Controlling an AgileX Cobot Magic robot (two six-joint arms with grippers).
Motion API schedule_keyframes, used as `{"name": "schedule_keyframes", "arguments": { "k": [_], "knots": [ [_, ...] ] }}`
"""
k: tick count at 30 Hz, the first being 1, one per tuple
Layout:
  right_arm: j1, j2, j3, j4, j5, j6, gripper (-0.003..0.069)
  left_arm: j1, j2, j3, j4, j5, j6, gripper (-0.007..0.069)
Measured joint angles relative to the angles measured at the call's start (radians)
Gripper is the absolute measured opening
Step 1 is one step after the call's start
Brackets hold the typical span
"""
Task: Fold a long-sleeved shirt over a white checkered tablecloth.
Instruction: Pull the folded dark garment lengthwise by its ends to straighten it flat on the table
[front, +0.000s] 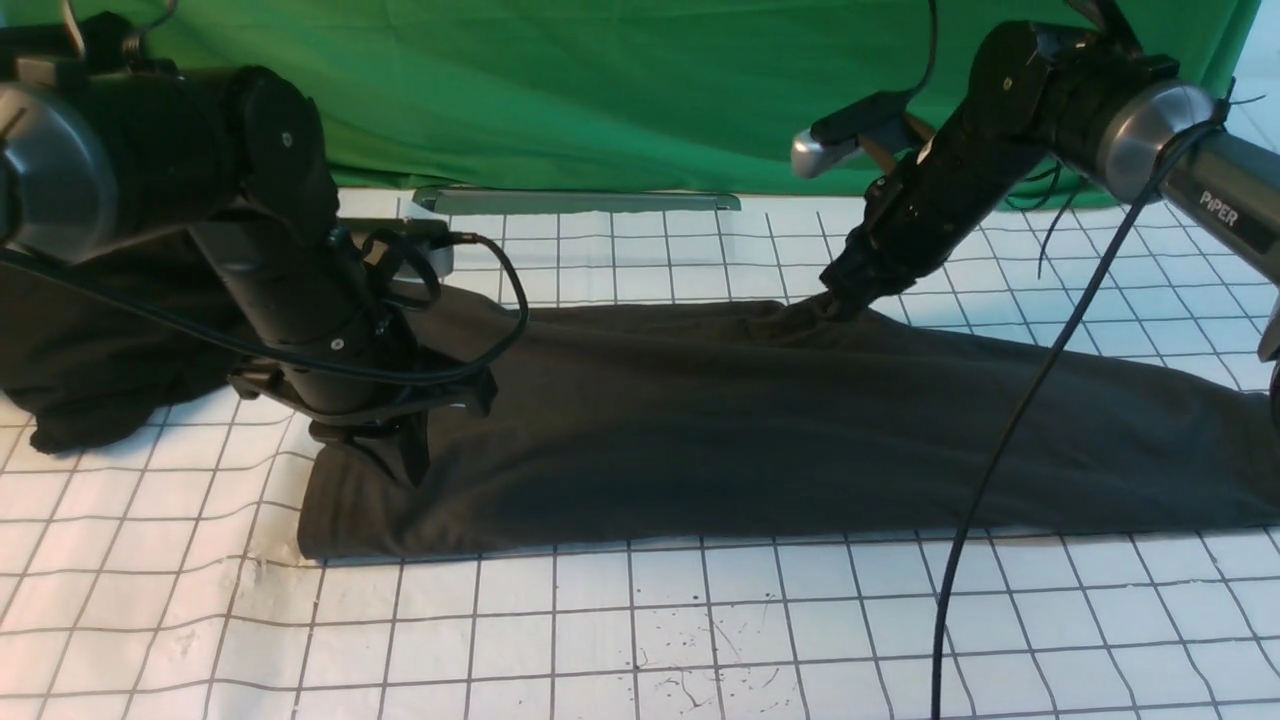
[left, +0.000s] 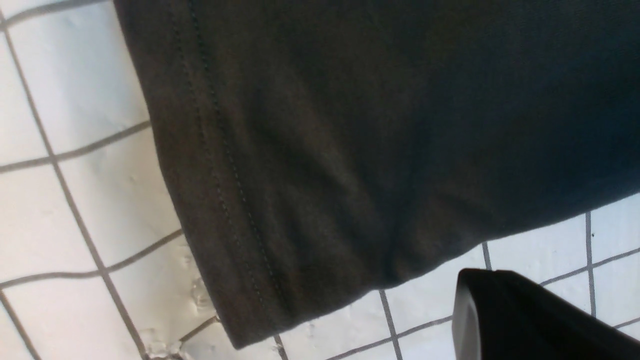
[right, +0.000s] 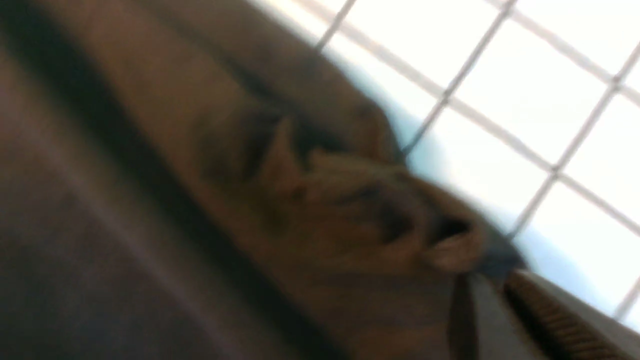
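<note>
The long-sleeved shirt (front: 750, 430) lies as a long dark brownish-grey band across the white checkered tablecloth (front: 640, 620), with no print showing. My left gripper (front: 412, 470) points down over the shirt's left end. Its fingers look pressed together and nothing shows between them. The left wrist view shows the stitched shirt hem (left: 215, 165), the tablecloth (left: 75, 200) and dark fingers (left: 510, 310) above the cloth. My right gripper (front: 838, 298) is shut on a bunched fold at the shirt's far edge. The blurred right wrist view shows that shirt fold (right: 380, 215) puckered at the gripper (right: 480, 280), with tablecloth (right: 525, 100) beyond.
A blacker garment heap (front: 90, 350) lies at the left behind my left arm. Green cloth (front: 600, 90) hangs at the back above a grey metal bar (front: 575, 200). A black cable (front: 1000, 450) from the right arm hangs down across the shirt's right part.
</note>
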Motion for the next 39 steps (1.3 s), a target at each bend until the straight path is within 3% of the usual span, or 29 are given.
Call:
{"name": "schedule_keyframes", "arguments": {
  "k": [4, 6, 10, 13, 15, 17, 20, 35, 39],
  "knots": [
    [0.034, 0.007, 0.0, -0.001, 0.01, -0.052, 0.0307, 0.0, 0.0, 0.0, -0.001, -0.007, 0.0, -0.0004],
    [0.05, 0.017, 0.0, -0.002, 0.004, -0.072, 0.0348, 0.0, 0.0, 0.0, -0.001, -0.008, 0.0, -0.0004],
    [0.073, 0.048, 0.0, -0.018, -0.018, -0.087, 0.0363, 0.0, 0.0, 0.0, -0.002, -0.008, 0.0, -0.0004],
    [0.074, 0.065, 0.0, -0.035, -0.017, -0.087, 0.0353, 0.0, 0.0, 0.0, -0.002, -0.008, 0.0, -0.0004],
    [0.074, 0.067, 0.0, -0.051, -0.026, -0.087, 0.0274, 0.0, 0.0, 0.0, -0.002, -0.009, 0.0, -0.0004],
    [0.074, 0.067, -0.004, -0.061, -0.032, -0.086, 0.0138, 0.0, 0.0, 0.0, -0.002, -0.013, 0.0, -0.0004],
    [0.074, 0.067, -0.01, -0.067, -0.036, -0.084, 0.0032, 0.0, 0.0, 0.0, -0.002, -0.021, 0.0, -0.0004],
    [0.04, 0.055, -0.063, -0.093, -0.15, -0.011, 0.001, 0.001, 0.0, 0.0, -0.002, -0.022, 0.0, -0.0004],
    [0.04, 0.059, -0.063, -0.094, -0.153, -0.002, 0.0051, 0.001, 0.0, 0.0, -0.002, -0.021, 0.0, -0.0004]
  ]
}}
